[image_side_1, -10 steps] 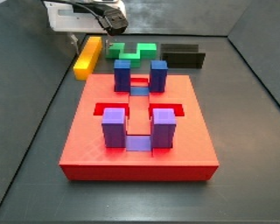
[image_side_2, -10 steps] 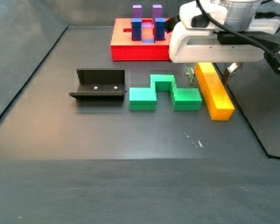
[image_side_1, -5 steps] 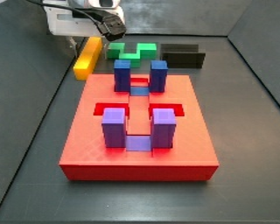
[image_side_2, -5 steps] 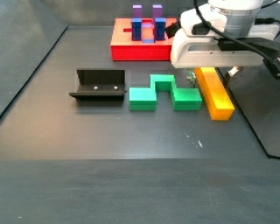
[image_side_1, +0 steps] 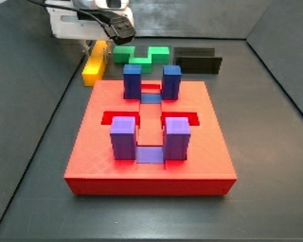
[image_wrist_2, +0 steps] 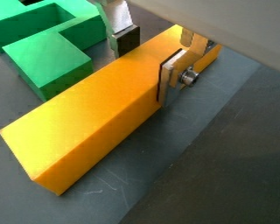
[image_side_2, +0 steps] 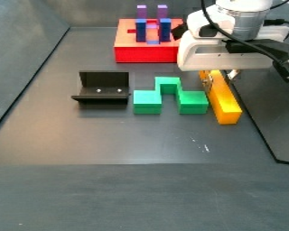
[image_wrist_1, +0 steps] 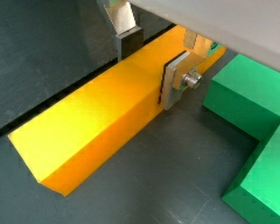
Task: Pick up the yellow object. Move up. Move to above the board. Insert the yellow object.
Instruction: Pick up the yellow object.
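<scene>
Jaws of my gripper (image_wrist_1: 150, 54) are pinching the long yellow bar (image_wrist_1: 101, 114) across its width, the green notched block (image_wrist_1: 257, 105) sitting just beside it on the bench.

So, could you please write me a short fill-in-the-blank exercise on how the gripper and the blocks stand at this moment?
1. The gripper has one finger on each long side of the ___ object.
2. In a side view, the block beside that bar, between it and the fixture, is coloured ___.
3. The blue and purple posts stand on the ___ board.

Missing words: yellow; green; red
</scene>
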Controlling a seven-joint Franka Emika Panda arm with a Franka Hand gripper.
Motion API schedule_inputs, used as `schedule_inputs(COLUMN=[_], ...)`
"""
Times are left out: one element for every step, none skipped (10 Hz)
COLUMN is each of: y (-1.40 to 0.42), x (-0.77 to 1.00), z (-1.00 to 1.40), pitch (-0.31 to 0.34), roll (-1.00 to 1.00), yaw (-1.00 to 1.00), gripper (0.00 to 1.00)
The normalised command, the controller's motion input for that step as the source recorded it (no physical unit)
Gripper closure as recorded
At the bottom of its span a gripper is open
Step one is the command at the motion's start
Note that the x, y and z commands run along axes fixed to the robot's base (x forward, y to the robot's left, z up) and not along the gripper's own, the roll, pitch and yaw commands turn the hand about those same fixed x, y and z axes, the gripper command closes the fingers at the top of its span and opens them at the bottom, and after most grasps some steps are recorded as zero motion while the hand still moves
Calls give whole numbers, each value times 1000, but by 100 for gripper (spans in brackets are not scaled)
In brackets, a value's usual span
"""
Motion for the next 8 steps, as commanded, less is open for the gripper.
schedule_inputs(y=[0,0,0,0,0,0,0,0], x=[0,0,0,0,0,0,0,0], z=[0,0,0,0,0,0,0,0], pitch=[0,0,0,0,0,0,0,0], roll=[0,0,0,0,0,0,0,0], yaw=[0,0,0,0,0,0,0,0], gripper=[100,100,100,100,100,100,100,100])
